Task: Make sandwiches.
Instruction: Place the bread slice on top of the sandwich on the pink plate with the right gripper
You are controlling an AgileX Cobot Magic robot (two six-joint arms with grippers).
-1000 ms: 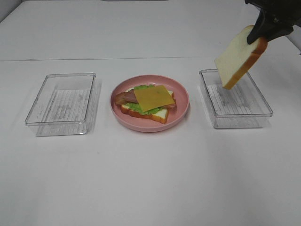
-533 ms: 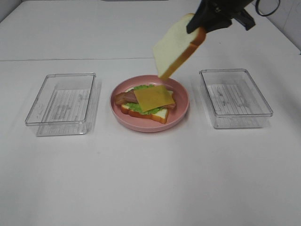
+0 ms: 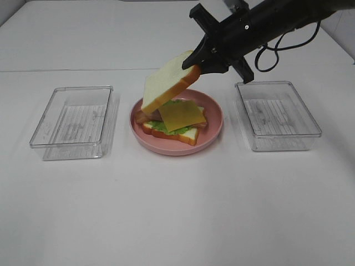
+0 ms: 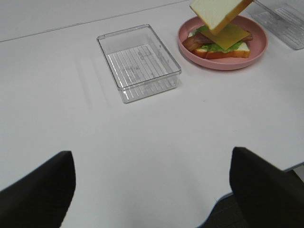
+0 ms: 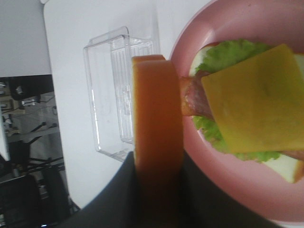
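Note:
On the pink plate [image 3: 215, 128] lies an open sandwich [image 3: 178, 116]: a bread slice, green lettuce, bacon and a yellow cheese square on top. My right gripper [image 3: 195, 60] is shut on the crust of a second bread slice [image 3: 165, 83]. That slice hangs tilted just above the plate's left half. In the right wrist view the held slice [image 5: 156, 118] is seen edge-on beside the cheese [image 5: 256, 99]. The left gripper [image 4: 152, 190] stands open over bare table near the front edge, far from the plate [image 4: 223, 65], with nothing between its fingers [image 4: 40, 190].
Two clear plastic trays flank the plate, one on the left [image 3: 72, 119] and one on the right [image 3: 277, 113]. Nothing lies in either. The right arm reaches in from the back right, above the right tray.
The right gripper has carried the bread slice leftward and down, from above the right tray to over the plate. The sandwich and trays have not moved.

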